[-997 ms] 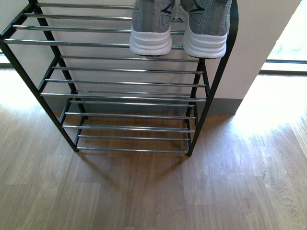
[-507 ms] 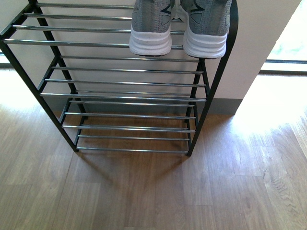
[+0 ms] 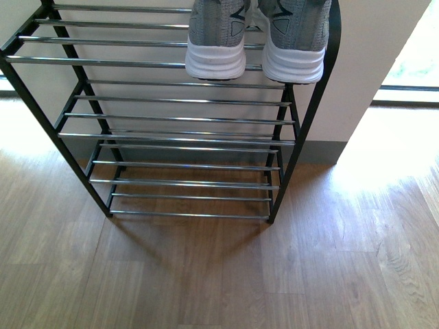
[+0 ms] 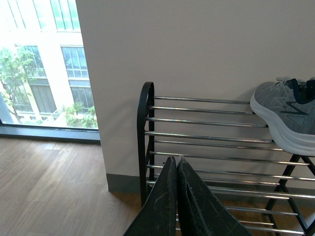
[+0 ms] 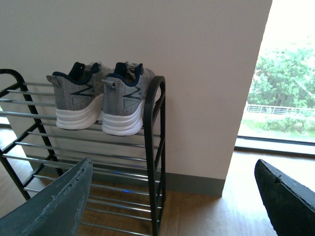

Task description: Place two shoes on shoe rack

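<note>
Grey sneakers (image 3: pixel 216 41) at top right end of shoe rack (image 3: pixel 185 140), heels overhanging, left end effector (image 4: pixel 176 162) pressed together, right end effector (image 5: pixel 173 164) spread.

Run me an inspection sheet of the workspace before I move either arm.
Surface: wood floor, bare in front of the rack.
Job's things: shoe rack stands against the wall; a grey sneaker and its mate sit side by side at one end of the top tier, heels over the front rod. The lower tiers hold nothing.
Clutter: nothing seen.
Grippers: left gripper is shut with nothing between its fingers; right gripper is wide open and empty.
Cables: nothing seen.
Surroundings: white wall behind the rack; a bright window beside it.
</note>
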{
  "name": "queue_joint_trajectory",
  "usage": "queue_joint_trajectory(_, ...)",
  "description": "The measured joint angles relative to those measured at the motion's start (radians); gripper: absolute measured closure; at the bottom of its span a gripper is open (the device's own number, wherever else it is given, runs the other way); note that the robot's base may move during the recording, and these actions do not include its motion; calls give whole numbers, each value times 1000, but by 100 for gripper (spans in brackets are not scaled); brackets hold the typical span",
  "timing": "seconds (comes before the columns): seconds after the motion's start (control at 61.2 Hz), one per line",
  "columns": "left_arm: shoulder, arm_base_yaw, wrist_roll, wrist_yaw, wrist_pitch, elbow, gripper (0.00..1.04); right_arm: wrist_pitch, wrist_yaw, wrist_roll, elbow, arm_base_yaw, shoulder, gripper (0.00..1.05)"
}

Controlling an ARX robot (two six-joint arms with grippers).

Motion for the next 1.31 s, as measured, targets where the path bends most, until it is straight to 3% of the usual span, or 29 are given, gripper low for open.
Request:
queue_joint_trajectory(0.261, -81, 0, 0, 0, -80, 0, 104, 0, 0, 0, 0, 0, 0, 9)
queue_joint_trajectory(0.392, -227, 0, 0, 2, -249, 0, 104, 0, 0, 0, 0, 0, 0, 9)
queue_joint_trajectory(0.686, -241, 2, 0, 2, -257, 0, 104, 0, -1, 0, 0, 0, 0, 9)
queue_joint_trajectory(1.242, -241, 2, 0, 0, -257, 0, 9, 0, -3, 0, 0, 0, 0, 9)
queue_joint_trajectory(1.307, -241, 2, 0, -1, -257, 0, 10, 0, -3, 0, 0, 0, 0, 9)
